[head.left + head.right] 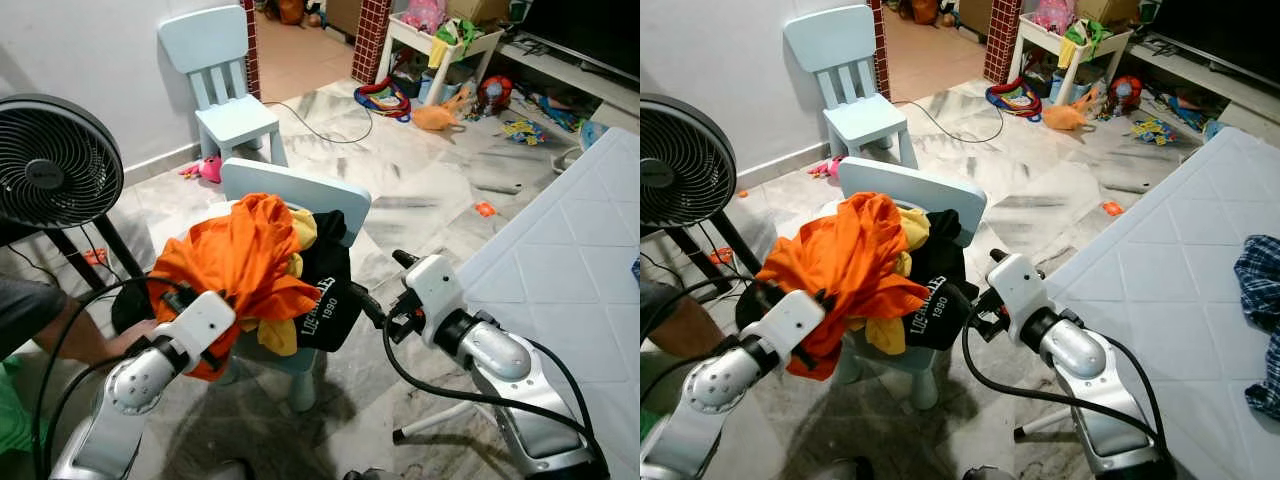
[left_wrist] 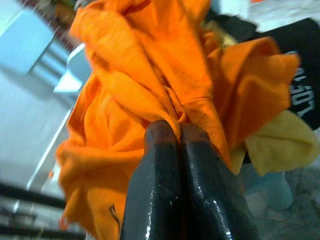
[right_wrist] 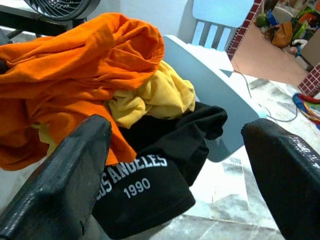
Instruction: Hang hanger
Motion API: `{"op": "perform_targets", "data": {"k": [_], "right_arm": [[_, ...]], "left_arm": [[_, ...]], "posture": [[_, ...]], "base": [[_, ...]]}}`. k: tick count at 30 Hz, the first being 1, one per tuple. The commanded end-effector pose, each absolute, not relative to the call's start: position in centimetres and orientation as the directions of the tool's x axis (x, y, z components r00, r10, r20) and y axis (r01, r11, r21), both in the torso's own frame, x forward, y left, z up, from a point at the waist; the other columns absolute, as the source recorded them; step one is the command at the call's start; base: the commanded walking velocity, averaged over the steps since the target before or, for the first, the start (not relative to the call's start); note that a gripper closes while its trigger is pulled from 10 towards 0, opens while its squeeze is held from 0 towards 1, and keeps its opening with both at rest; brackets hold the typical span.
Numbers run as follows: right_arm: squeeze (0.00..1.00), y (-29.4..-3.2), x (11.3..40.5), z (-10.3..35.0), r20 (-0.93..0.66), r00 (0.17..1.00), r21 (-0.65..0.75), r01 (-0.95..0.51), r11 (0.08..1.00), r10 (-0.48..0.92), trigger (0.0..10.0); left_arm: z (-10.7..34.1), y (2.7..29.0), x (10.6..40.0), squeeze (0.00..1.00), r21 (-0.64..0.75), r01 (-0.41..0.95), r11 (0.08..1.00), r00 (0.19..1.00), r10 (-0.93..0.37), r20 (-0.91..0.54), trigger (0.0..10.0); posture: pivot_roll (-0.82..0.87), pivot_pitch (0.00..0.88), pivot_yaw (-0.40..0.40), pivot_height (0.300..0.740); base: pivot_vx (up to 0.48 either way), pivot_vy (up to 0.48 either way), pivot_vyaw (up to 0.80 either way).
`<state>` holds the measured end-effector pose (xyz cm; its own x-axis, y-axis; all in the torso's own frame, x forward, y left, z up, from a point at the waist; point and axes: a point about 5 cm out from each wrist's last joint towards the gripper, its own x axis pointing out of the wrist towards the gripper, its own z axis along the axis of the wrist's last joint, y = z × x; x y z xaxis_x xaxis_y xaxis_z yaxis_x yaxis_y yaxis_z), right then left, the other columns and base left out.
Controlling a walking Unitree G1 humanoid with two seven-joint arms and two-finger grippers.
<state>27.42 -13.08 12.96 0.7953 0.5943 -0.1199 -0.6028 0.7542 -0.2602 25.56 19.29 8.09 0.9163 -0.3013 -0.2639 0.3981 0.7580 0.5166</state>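
A pile of clothes lies on a small light blue chair point(image 1: 300, 190). An orange shirt point(image 1: 235, 255) is on top, with a yellow garment point(image 3: 160, 95) and a black shirt point(image 1: 325, 295) printed "Los Angeles 1990" beneath it. My left gripper point(image 2: 179, 127) is at the pile's left front, shut on a bunched fold of the orange shirt. To the right of the chair, my right gripper point(image 1: 380, 280) stands open. Its fingers point(image 3: 75, 170) point at the black shirt, apart from it.
A black fan point(image 1: 50, 160) stands at the left, and a person's arm point(image 1: 60, 330) reaches in below it. A second blue chair point(image 1: 225, 90) is by the wall. A white quilted-pattern table point(image 1: 560, 250) fills the right side. Toys point(image 1: 440, 110) and a cable lie on the marble floor behind.
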Motion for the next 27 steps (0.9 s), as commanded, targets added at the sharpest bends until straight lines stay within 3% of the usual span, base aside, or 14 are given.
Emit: {"op": "perform_targets", "data": {"k": [1, 2, 3, 4, 7, 8, 9, 11, 12, 27], "right_arm": [[0.00, -13.3, 27.5, 12.8, -0.125, 0.797, -0.263, -0.601, 0.754, 0.591, 10.0], [0.00, -13.3, 27.5, 12.8, -0.125, 0.797, -0.264, -0.601, 0.754, 0.592, 10.0], [0.00, -13.2, 27.6, 12.8, -0.124, 0.796, -0.264, -0.602, 0.754, 0.592, 10.0], [0.00, -13.2, 27.5, 12.8, -0.123, 0.796, -0.263, -0.602, 0.754, 0.593, 10.0], [0.00, -13.1, 27.5, 12.8, -0.123, 0.796, -0.262, -0.602, 0.754, 0.592, 10.0], [0.00, -13.1, 27.5, 12.8, -0.124, 0.796, -0.262, -0.602, 0.755, 0.592, 10.0], [0.00, -13.1, 27.5, 12.7, -0.123, 0.796, -0.261, -0.601, 0.755, 0.592, 10.0], [0.00, -13.1, 27.4, 12.7, -0.123, 0.797, -0.261, -0.601, 0.755, 0.592, 10.0], [0.00, -13.1, 27.4, 12.7, -0.122, 0.797, -0.261, -0.601, 0.755, 0.592, 10.0], [0.00, -13.1, 27.4, 12.7, -0.118, 0.800, -0.259, -0.597, 0.760, 0.588, 10.0]], "left_arm": [[8.3, 19.8, 25.6, 0.00, 0.506, 0.342, 0.792, 0.937, -0.244, -0.250, 0.0], [8.2, 20.2, 25.6, 0.00, 0.504, 0.319, 0.802, 0.943, -0.214, -0.256, 4.2], [8.2, 20.4, 25.6, 0.00, 0.504, 0.304, 0.809, 0.946, -0.193, -0.262, 4.2], [8.3, 21.0, 25.8, 0.00, 0.495, 0.253, 0.831, 0.956, -0.138, -0.258, 10.0], [8.7, 21.7, 26.2, 0.00, 0.451, 0.186, 0.873, 0.965, -0.077, -0.249, 10.0], [8.7, 21.8, 26.3, 0.13, 0.440, 0.175, 0.881, 0.966, -0.068, -0.249, 10.0], [8.8, 22.0, 26.3, 0.42, 0.412, 0.156, 0.898, 0.965, -0.051, -0.256, 10.0], [8.8, 22.0, 26.3, 0.42, 0.400, 0.150, 0.904, 0.965, -0.046, -0.260, 10.0], [8.8, 22.1, 26.4, 1.00, 0.365, 0.127, 0.922, 0.964, -0.028, -0.265, 10.0], [8.9, 24.1, 26.7, 1.00, 0.323, -0.051, 0.945, 0.949, 0.146, -0.279, 10.0]], "posture": [[-0.11, 0.081, -0.061, 0.740], [-0.11, 0.083, -0.061, 0.740], [-0.11, 0.083, -0.061, 0.740], [-0.11, 0.083, -0.061, 0.740], [-0.11, 0.086, -0.058, 0.740], [-0.11, 0.086, -0.058, 0.740], [-0.11, 0.086, -0.058, 0.740], [-0.11, 0.087, -0.055, 0.740], [-0.11, 0.087, -0.054, 0.740], [-0.11, 0.090, -0.053, 0.740]], "base": [[0.000, 0.000, 0.00], [0.000, 0.000, 0.00], [0.000, 0.000, 0.00], [0.000, 0.000, 0.00], [0.000, 0.000, 0.00], [0.000, 0.000, 0.00], [0.000, 0.000, 0.00], [0.000, 0.000, 0.00], [0.000, 0.000, 0.00], [0.000, 0.000, 0.00]]}}
